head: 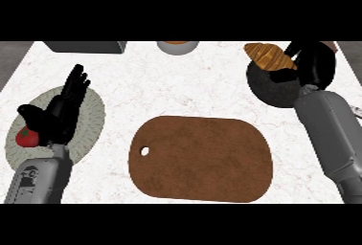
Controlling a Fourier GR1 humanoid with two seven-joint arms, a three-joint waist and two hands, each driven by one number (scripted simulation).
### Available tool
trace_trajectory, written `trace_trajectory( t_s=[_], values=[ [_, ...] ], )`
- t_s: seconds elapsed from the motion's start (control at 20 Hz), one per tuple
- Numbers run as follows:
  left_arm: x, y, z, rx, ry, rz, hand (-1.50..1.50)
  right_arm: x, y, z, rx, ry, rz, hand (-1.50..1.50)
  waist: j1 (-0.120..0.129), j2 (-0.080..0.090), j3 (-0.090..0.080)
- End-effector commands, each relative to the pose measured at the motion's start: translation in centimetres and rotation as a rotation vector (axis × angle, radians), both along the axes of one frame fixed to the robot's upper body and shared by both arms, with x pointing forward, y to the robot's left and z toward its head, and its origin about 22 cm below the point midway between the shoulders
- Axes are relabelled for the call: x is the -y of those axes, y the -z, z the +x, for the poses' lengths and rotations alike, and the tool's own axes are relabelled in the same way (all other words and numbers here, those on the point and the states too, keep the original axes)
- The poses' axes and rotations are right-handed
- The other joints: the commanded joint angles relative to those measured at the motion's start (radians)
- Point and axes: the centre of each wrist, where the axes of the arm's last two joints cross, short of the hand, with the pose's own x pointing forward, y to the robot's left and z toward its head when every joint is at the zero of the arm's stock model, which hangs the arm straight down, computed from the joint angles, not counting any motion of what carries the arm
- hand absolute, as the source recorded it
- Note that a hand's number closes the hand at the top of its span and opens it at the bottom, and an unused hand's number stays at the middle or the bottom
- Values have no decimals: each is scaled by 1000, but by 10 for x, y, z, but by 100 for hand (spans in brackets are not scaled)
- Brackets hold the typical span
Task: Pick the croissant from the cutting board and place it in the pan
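Observation:
The golden-brown croissant (pixel 268 56) is held over the far rim of the dark pan (pixel 272 88) at the counter's right back. My right hand (pixel 311 60) is curled beside it, fingers pinching its right end. The brown cutting board (pixel 203 159) lies bare in the middle front, its hanging hole at the left. My left hand (pixel 62 107) rests open at the left, fingers straight and pointing away, above a pale plate.
A pale round plate (pixel 92 115) lies at the left with a red tomato (pixel 27 137) on its near-left side. A grey box (pixel 84 46) and a bowl (pixel 176 46) stand at the counter's far edge.

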Motion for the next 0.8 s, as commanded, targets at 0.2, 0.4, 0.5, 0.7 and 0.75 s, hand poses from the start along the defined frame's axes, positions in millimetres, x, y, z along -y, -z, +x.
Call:
trace_trajectory(
  t_s=[0.2, 0.4, 0.5, 0.7, 0.75],
  values=[
    [12, -7, 3, 12, 29, 5, 0, 72, 22, 7, -7, 83, -21, 150, 30, 11, 3],
    [12, -1, 6, 35, 54, -1, 0, 91, 25, 4, -34, 99, 0, 150, 46, 23, 4],
    [12, -5, 5, 32, 50, 6, 0, 78, 48, -1, -38, 70, 147, 150, 47, 22, 6],
    [6, -10, 6, 36, 58, -3, 0, 79, 47, 2, -209, -33, 375, -150, 54, 21, 6],
    [-2, -11, 10, 32, 50, 8, 0, 83, 57, -4, -231, -57, 382, -150, 48, 24, 6]
  ],
)
